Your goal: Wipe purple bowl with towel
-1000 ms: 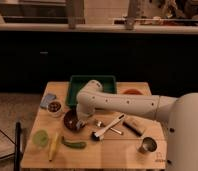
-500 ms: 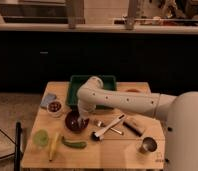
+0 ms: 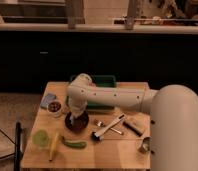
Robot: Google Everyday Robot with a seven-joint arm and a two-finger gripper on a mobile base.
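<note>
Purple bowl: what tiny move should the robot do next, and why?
Probably a small sideways rub across the purple bowl. The end effector sits low over the bowl's middle, so wiping seems the next step. I cannot clearly make out the towel beneath it.

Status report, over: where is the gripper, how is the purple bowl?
Gripper down at purple bowl. Towel not clearly seen. Small white bowl close beside, apart.

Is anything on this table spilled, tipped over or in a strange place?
Nothing stands out. The gripper is down over the purple bowl, which sits flat on the table. The small white bowl and the steel cup appear upright, and no spill shows around them.
</note>
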